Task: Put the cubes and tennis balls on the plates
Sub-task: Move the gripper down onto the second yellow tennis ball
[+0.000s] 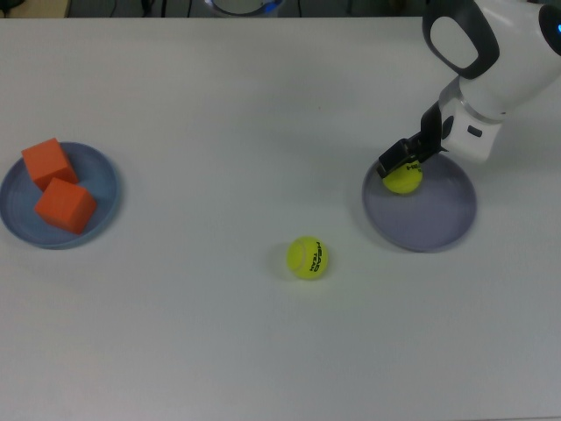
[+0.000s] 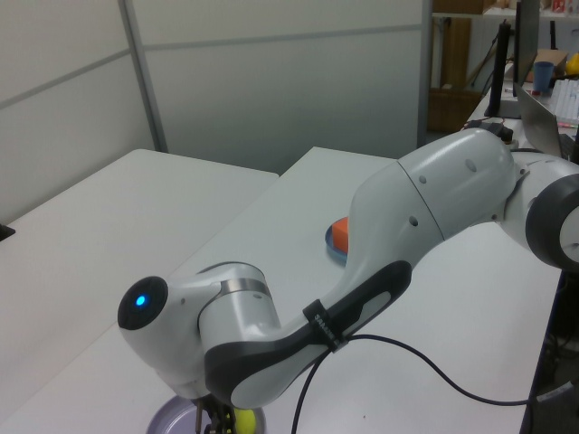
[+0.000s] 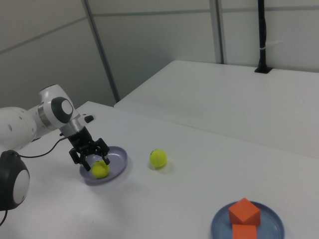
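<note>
Two orange cubes (image 1: 46, 162) (image 1: 65, 205) rest on the light blue plate (image 1: 102, 175) at the top view's left. One tennis ball (image 1: 404, 180) lies on the lavender plate (image 1: 438, 219) near its upper left rim. Just above that ball hangs my gripper (image 1: 403, 161), open, its fingers (image 3: 76, 157) spread on either side of the ball (image 3: 99, 170) in the right view. The other tennis ball (image 1: 307, 258) sits on the bare table between the two plates. In the left view the arm covers most of the lavender plate (image 2: 167, 420).
The white table (image 1: 219, 105) stretches wide around the plates. A black cable (image 2: 425, 353) trails from the arm across the table in the left view. A second white table (image 3: 239, 94) stands behind in the right view.
</note>
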{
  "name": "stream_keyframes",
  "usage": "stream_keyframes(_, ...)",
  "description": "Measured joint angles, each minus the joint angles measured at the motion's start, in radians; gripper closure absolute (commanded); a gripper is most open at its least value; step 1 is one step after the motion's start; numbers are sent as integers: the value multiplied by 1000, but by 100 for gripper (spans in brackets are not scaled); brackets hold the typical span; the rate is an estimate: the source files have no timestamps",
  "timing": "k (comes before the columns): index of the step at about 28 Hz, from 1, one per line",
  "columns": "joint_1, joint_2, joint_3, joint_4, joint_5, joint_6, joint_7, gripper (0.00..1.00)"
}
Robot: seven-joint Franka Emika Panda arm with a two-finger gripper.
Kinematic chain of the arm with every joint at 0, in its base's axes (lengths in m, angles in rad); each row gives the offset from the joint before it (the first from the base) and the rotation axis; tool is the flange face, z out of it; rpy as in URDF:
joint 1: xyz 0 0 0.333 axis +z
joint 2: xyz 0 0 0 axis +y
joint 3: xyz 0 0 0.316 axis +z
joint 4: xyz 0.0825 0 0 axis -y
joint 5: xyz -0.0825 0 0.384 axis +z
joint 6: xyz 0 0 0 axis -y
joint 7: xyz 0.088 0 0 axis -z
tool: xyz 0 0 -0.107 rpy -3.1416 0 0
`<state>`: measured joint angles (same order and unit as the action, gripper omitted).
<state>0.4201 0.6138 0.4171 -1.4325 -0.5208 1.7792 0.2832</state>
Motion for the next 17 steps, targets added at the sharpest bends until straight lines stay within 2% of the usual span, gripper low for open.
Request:
stream_keyframes(7, -13, -28, -24, 46, -2, 4, 17, 0)
stream_keyframes(12, -48, -50, -95, 61, -2, 114, 16, 0)
stream_keyframes(17, -71, -30, -183, 54, -2, 300, 14, 0)
